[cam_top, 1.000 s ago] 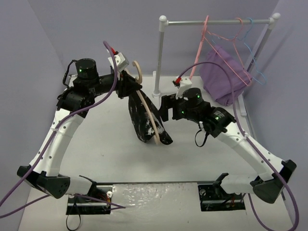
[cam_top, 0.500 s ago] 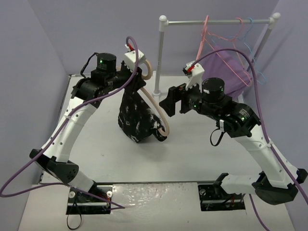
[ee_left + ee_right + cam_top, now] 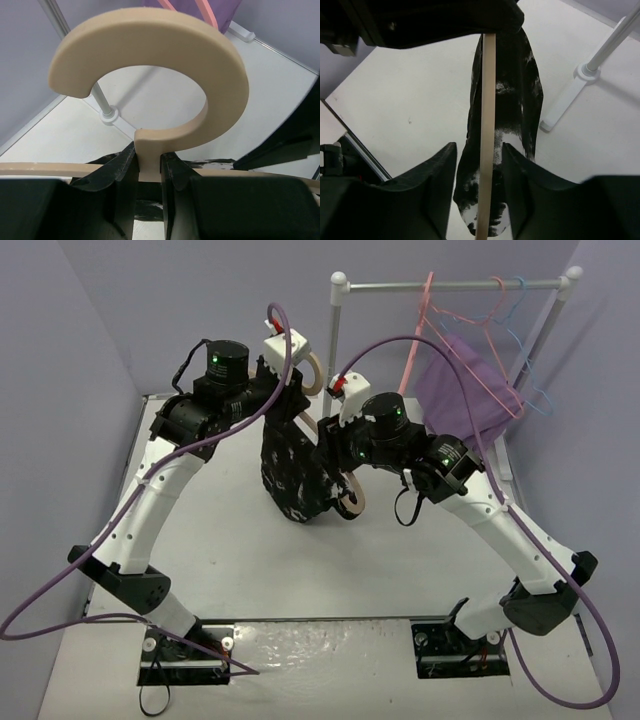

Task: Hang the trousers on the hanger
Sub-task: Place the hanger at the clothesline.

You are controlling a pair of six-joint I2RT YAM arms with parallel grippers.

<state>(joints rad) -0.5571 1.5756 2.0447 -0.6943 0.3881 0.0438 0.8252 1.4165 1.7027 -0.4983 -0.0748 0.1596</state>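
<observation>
Left gripper [image 3: 148, 166] pinches the neck of the thick beige plastic hanger [image 3: 150, 37]. Black white-speckled fabric trousers [image 3: 293, 475] hang from it. The right gripper [image 3: 479, 161] has its fingers spread, straddling the bar.

At the left wrist we lose both shoulders of the hanger [image 3: 150, 35] past the picture's edges, overhead the grippers cover much of its body, and at the right wrist its bar leaves the bottom edge.
</observation>
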